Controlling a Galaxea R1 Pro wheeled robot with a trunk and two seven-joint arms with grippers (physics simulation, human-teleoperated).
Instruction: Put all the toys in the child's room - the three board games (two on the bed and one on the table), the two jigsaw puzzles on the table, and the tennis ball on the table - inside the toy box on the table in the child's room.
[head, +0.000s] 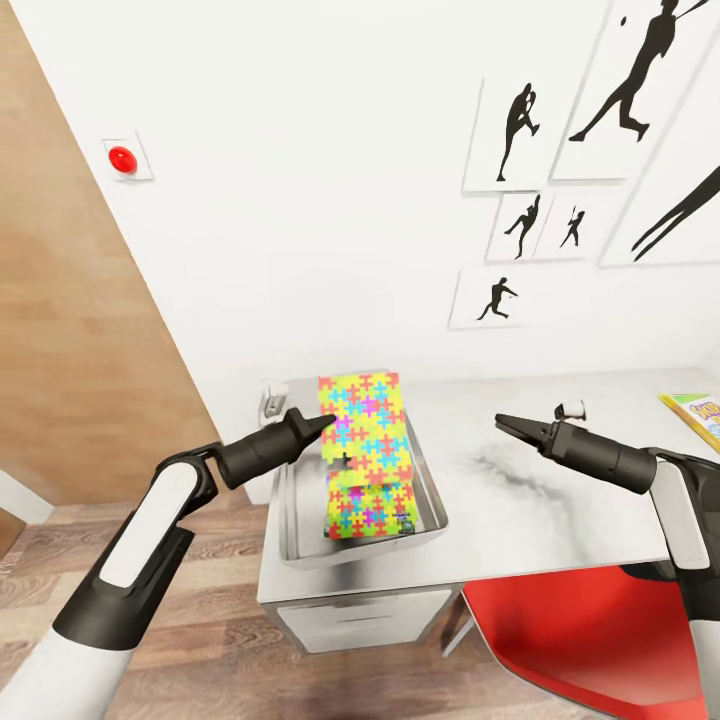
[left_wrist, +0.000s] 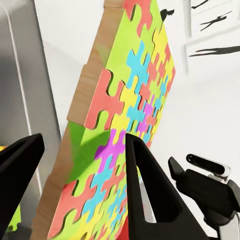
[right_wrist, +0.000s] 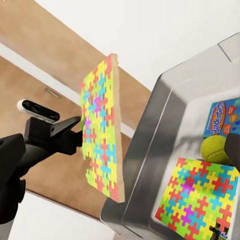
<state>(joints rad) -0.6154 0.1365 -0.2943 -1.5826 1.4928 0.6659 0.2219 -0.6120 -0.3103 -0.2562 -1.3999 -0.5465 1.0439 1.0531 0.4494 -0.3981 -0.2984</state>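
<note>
— Fingers (left_wrist: 150, 195) on the left gripper (head: 322, 425)?
— Spread wide, straddling the near edge of a thin square jigsaw puzzle (left_wrist: 125, 115) of interlocking yellow, blue, pink, orange and green pieces on a wooden backing. Hard to say whether touching it or just beside it.
— And that puzzle's position?
— Standing nearly upright, off the table, over the long shallow grey toy box (head: 290, 505), close to its rim.
— Inside the box?
— Lying flat on its floor: a second multicoloured puzzle square (right_wrist: 197, 200). Beside that, a small fuzzy yellow-green tennis ball (right_wrist: 214, 150) and a blue printed board game box (right_wrist: 222, 119).
— Right gripper (head: 503, 424)?
— Fingers parted, holding nothing, hovering over the bare light grey table top (head: 560, 510), well apart from the box.
— Further out?
— Yellow-covered board game box (head: 700, 410) flat at the table's right edge. Red chair seat (head: 590, 640) below the table's front edge. Red round wall button (head: 122, 158) up on the white wall.
</note>
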